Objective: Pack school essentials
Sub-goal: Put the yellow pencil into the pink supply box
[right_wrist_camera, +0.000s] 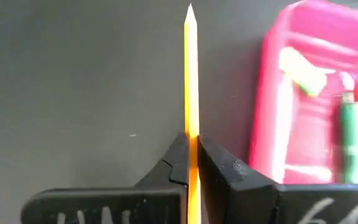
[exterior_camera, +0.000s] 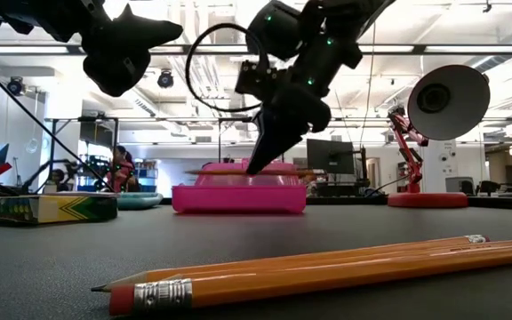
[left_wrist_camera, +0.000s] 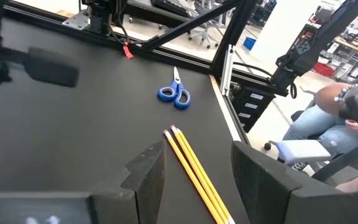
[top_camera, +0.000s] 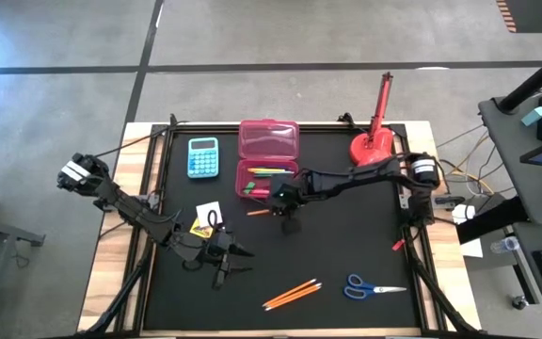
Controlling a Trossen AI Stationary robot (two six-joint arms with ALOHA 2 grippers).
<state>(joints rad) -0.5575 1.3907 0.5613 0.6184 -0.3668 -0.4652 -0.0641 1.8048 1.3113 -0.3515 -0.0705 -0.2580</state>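
Note:
My right gripper (top_camera: 287, 209) is shut on an orange pencil (right_wrist_camera: 191, 81) just in front of the open pink case (top_camera: 269, 155), which holds several pens. My left gripper (left_wrist_camera: 194, 180) is open and empty above the table's near left. Three orange pencils (top_camera: 292, 294) lie side by side near the front edge, also in the left wrist view (left_wrist_camera: 194, 171). Blue-handled scissors (top_camera: 374, 287) lie flat to their right. A small white-and-yellow pack (top_camera: 207, 218) lies flat by the left arm. My right gripper pinches the pencil's shaft (right_wrist_camera: 192, 140) between its two fingers, about midway along it. The fingers come from above, pointing down, and lie across the pencil. The pencil (exterior_camera: 212, 172) is level and lifted clear of the table, its point (right_wrist_camera: 190, 9) free.
A light-blue calculator (top_camera: 202, 157) lies left of the case. A red desk lamp (top_camera: 374, 141) stands at the far right. The black mat (top_camera: 365, 235) shows bare between the case and the scissors. A seated person (left_wrist_camera: 334, 118) is beyond the table's edge.

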